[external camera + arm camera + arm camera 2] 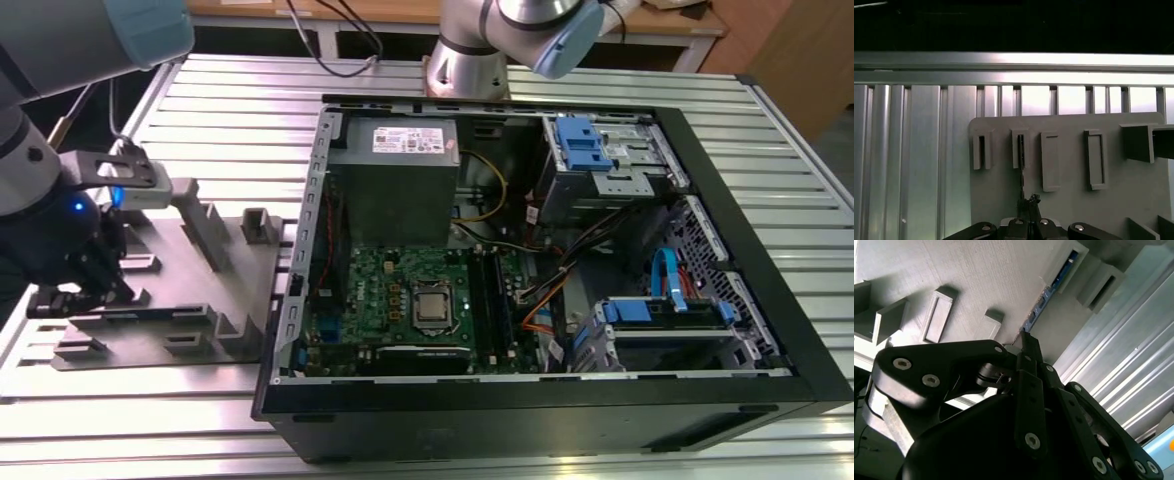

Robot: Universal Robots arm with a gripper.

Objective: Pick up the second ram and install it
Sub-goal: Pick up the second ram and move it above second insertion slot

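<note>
Grasping step of the pick-up, judged to be under way. Gripper point(1025, 342) is sitting drawn nearly closed on the near end of the ram point(1050, 287), seemingly pinching it. Ram is standing on edge in a slot of the tray point(174, 335), which is lying beside the case point(561, 400), toward the edge of the surface point(227, 100) at the exterior view's left. Lifting is calling for a straight pull, clear of the slot walls.

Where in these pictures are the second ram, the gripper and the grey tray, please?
second ram point(1021, 177): first wrist view, on its thin dark edge near the gripper.
gripper point(1027, 202): first wrist view, midway between its fingertips, shut on the ram.
tray point(1069, 205): first wrist view, on a bare patch of its grey plate.
</note>
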